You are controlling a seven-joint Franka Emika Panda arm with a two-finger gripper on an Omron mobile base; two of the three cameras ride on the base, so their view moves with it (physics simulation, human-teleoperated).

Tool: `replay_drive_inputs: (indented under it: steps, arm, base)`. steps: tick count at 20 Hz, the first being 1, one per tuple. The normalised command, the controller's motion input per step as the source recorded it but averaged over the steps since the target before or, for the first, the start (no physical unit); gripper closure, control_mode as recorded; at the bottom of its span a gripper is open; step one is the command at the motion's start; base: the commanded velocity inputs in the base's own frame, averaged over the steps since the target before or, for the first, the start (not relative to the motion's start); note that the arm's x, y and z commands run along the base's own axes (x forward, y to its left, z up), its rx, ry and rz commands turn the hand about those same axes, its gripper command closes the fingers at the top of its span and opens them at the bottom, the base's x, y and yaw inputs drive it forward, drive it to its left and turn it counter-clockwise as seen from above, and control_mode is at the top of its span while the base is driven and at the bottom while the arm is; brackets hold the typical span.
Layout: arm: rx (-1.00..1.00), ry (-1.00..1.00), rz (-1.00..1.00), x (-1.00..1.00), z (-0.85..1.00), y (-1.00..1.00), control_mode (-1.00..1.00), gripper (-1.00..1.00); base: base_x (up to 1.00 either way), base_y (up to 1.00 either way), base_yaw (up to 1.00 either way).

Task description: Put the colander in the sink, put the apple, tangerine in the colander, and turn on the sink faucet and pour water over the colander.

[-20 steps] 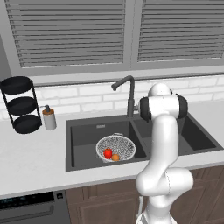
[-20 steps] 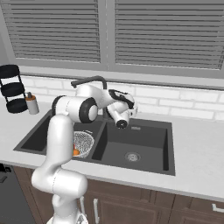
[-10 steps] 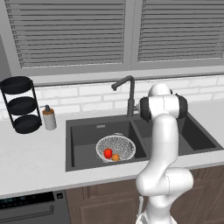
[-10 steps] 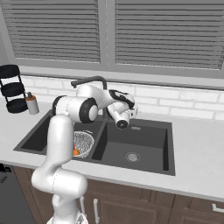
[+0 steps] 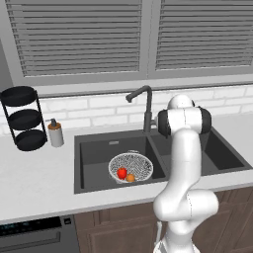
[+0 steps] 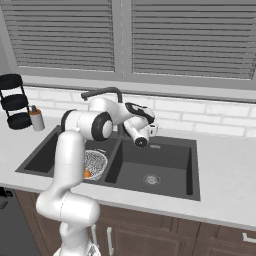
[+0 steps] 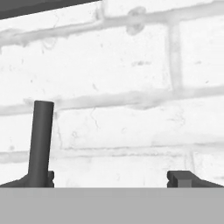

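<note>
Even, diffuse light fills both base views, bright and flat, with no single source to pick out. Shadows are soft: a faint darkening inside the sink (image 5: 99, 158) basins and under the counter edge along the lower frame. No glare or hot spots. Edges look slightly soft and pixelated. The hand view is pale and washed out, its brick wall (image 7: 131, 87) blurry.

Change record: gripper beside the sink faucet
We log two slight changes: the gripper (image 6: 148, 131), just right of the sink faucet (image 6: 102, 93) above the far edge of the sink (image 6: 192, 165), has eased its jaws a touch wider to full spread; the arm and gripper have also shifted slightly to the right.
</note>
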Motion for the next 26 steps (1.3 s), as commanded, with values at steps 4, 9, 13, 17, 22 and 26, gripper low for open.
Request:
replay_drive_inputs:
  steps: [4, 9, 13, 17, 22, 26]
  arm:
    - [0.07, 0.04, 0.00, 0.08, 0.00, -0.99, -1.00, -1.00]
    - [0.08, 0.05, 0.00, 0.05, 0.00, -0.99, -1.00, -1.00]
    - [0.08, 0.03, 0.00, 0.04, 0.00, -1.00, -1.00, -1.00]
    - [0.08, 0.01, 0.00, 0.05, 0.00, -1.00, -1.00, -1.00]
    - [0.07, 0.00, 0.00, 0.01, 0.00, -0.93, -1.00, -1.00]
    - [0.02, 0.00, 0.00, 0.00, 0.00, -0.56, -1.00, -1.00]
  base:
    - [0.00, 0.00, 0.00]
    - [0.00, 0.00, 0.00]
    - [0.00, 0.00, 0.00]
    - [0.00, 0.00, 0.00]
    - [0.00, 0.00, 0.00]
    - [0.00, 0.00, 0.00]
